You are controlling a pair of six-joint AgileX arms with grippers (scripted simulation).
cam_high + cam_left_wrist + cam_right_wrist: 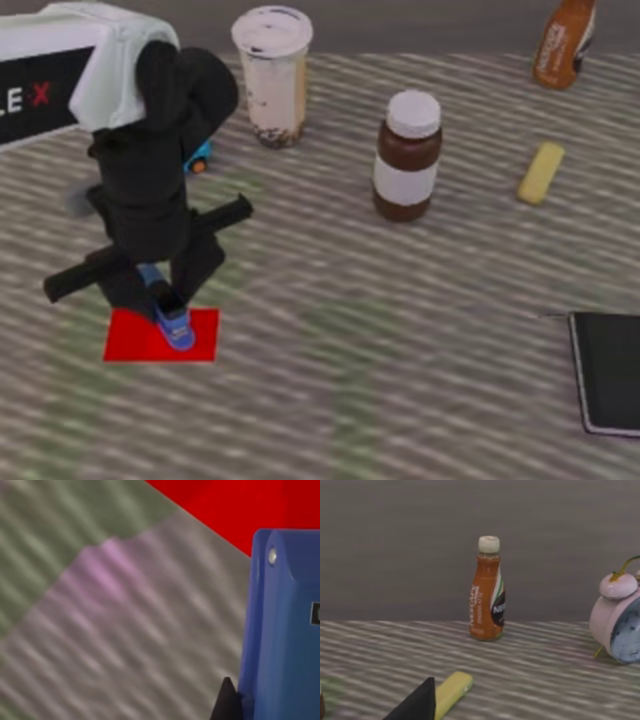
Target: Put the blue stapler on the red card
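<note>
One arm at work: the left tool (168, 300) hangs over the red card (140, 345) at the counter's (400, 350) near left, fingers clamped on the blue stapler (173, 322).
Stapler: tilted, its low end over the card and seemingly touching it; held this way, I judge, to be set down flat.
Left wrist: stapler body close up, card corner beyond.
Farther back: jar (407, 155), cup (272, 75).
Right tool: out of the top view, parked.
</note>
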